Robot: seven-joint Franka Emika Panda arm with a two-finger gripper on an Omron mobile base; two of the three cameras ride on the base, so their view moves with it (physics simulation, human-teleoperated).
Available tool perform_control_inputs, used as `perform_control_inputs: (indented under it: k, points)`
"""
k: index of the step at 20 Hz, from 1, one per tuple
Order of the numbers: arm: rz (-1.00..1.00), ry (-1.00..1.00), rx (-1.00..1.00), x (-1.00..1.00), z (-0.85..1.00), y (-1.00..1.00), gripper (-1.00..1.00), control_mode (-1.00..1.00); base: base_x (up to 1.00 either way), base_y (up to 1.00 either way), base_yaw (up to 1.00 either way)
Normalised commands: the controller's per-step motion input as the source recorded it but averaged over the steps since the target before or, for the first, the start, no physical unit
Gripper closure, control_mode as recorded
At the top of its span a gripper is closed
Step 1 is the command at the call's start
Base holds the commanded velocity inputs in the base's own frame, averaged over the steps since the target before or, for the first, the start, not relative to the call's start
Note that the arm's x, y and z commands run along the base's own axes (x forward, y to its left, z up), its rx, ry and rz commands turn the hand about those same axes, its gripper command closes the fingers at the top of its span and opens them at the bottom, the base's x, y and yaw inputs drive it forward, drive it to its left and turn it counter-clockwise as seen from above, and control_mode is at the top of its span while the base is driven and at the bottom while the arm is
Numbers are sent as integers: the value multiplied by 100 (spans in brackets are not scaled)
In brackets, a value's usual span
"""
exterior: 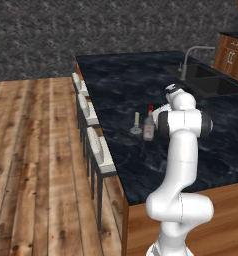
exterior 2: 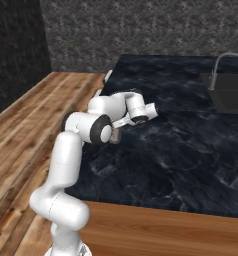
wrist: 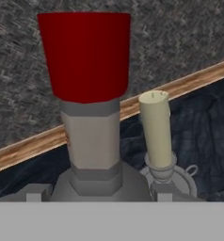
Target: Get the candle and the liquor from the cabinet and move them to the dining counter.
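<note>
Two items upright on the dining counter (exterior: 121, 90): candle (exterior: 136, 122) just beside liquor (exterior: 149, 125). Bottle likely heavy, slick, fragile; grip broad body. End effector spread.

The arm (exterior: 177, 165) is raised from its base and bent sharply at the elbow, the forearm being carried forward and level. In the right base view the wrist (exterior 2: 140, 111) is turned sideways, with the hand laid roughly horizontal. The gripper itself is hidden behind the arm's links in the left base view, but the hand view shows its jaws spread open.
</note>
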Motion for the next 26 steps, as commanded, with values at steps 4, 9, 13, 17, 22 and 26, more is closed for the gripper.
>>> perform_control_inputs:
  k: [4,9,13,17,22,26]
  points:
    - [0,0,0,-15,-40,3,100,-100,0,0,0]
    - [0,0,0,-16,-40,6,100,-100,0,0,0]
    - [0,0,0,-16,-40,5,100,-100,0,0,0]
    - [0,0,0,-19,-38,0,100,-100,0,0,0]
    - [0,-2,-1,-23,-37,1,100,-100,0,0,0]
    - [0,-7,-3,-27,-34,3,100,-100,0,0,0]
